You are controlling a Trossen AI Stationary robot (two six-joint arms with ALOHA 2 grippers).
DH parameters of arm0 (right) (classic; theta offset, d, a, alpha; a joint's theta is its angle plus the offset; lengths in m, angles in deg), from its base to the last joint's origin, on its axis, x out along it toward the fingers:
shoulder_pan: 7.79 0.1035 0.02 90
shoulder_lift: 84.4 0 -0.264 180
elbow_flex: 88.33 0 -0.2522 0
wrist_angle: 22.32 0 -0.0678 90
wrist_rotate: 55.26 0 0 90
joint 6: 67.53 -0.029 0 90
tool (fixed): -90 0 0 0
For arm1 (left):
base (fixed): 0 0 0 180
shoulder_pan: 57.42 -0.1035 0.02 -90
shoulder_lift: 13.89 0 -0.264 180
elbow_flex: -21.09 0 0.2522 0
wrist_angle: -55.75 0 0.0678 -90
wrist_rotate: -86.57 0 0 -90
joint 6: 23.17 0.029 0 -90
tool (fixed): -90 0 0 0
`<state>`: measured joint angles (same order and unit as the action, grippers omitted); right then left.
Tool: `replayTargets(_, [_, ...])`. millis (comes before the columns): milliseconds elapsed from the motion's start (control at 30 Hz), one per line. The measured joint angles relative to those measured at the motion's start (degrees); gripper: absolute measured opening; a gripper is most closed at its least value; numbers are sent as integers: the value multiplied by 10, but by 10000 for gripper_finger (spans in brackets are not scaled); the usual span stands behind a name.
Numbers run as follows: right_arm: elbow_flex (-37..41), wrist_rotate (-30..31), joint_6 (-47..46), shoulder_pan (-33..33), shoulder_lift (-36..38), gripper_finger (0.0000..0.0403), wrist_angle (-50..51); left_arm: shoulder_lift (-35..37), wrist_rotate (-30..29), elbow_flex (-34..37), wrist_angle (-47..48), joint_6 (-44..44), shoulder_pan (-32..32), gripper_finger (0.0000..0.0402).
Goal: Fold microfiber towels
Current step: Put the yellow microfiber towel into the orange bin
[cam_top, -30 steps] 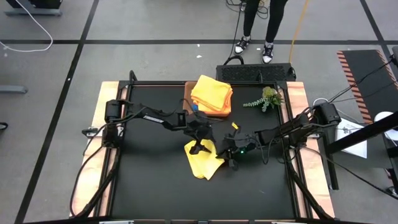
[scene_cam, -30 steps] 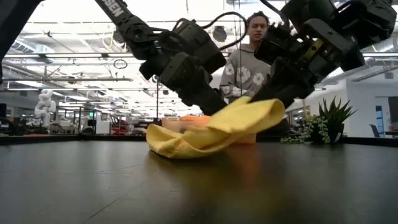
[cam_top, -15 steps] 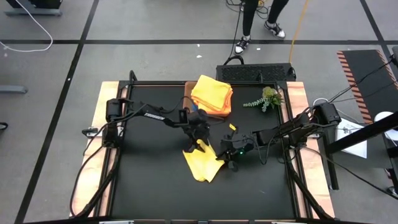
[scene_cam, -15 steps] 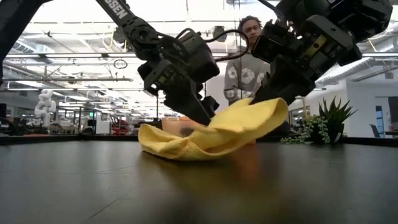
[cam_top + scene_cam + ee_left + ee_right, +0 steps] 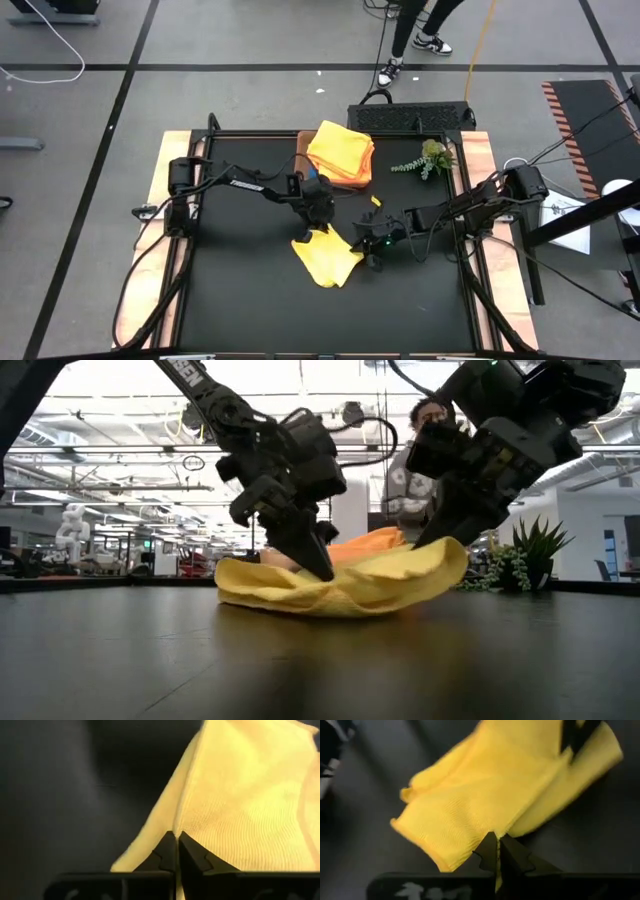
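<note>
Black matting covers the table [image 5: 250, 300], bordered by pale wooden rails; the near half lies bare and open, with free room to either side of the cloth as well; near the middle, a yellow towel [image 5: 327, 258] lies crumpled on the mat, soft and finely ribbed in the wrist views, its hemmed edges showing as raised seams; in the low view it sags between two pinched edges like a shallow hammock [image 5: 340, 585]; the left gripper [image 5: 306, 236] holds the towel's left edge, its dark pointed fingers [image 5: 167, 851] pressed together on the fabric at a fold line; the right gripper [image 5: 371, 257] holds the opposite edge, its fingers [image 5: 492, 849] likewise clamped tight on the cloth, that side lifted a little higher off the mat; white lettering runs along the left arm in the low view, only partly legible; farther back, a stack of folded orange towels [image 5: 341, 152] sits at the table's far edge, well apart from the yellow one; beside it to the right lies a green plant sprig [image 5: 427, 160]; beyond the table a person [image 5: 412, 30] stands on the grey floor.
</note>
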<state>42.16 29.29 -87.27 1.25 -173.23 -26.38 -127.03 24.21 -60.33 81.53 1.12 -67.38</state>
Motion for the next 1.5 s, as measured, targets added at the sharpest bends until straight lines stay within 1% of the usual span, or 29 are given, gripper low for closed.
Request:
replayTargets(133, [0, 38, 1, -18, 29, 0, 53, 34, -81, 0, 15, -9, 5, 4])
replayTargets(300, [0, 88, 29, -52, 103, 0, 115, 99, -183, 0, 19, -20, 6, 3])
replayTargets(367, [0, 101, 45, -70, 134, 0, 123, 124, -222, 0, 16, -22, 5, 2])
replayTargets(500, [-2, 102, 84, -116, 187, 0, 123, 164, -277, 0, -6, -26, -4, 2])
replayTargets(567, [-6, 112, 106, -139, 206, 0, 127, 176, -302, 0, -20, -29, -10, 2])
replayTargets(633, [-15, 113, 130, -165, 216, 0, 127, 181, -331, 0, -35, -34, -18, 1])
replayTargets(733, [-35, 113, 163, -205, 224, 0, 143, 184, -353, 0, -49, -38, -37, 1])
replayTargets(833, [-57, 114, 189, -251, 226, 0, 160, 184, -349, 0, -64, -53, -64, 1])
replayTargets(933, [-68, 110, 210, -298, 225, 0, 161, 184, -332, 0, -75, -65, -91, 1])
replayTargets(1000, [-71, 98, 219, -329, 223, 0, 160, 183, -317, -1, -81, -69, -107, 1])
replayTargets(1167, [-74, 37, 231, -399, 195, 0, 147, 182, -270, -1, -83, -74, -140, 0])
replayTargets(1367, [-75, 14, 274, -442, 129, 0, 96, 170, -268, -1, -93, -52, -169, 0])
replayTargets(1500, [-99, 17, 311, -462, 87, 0, 86, 144, -285, -1, -118, -33, -190, 0])
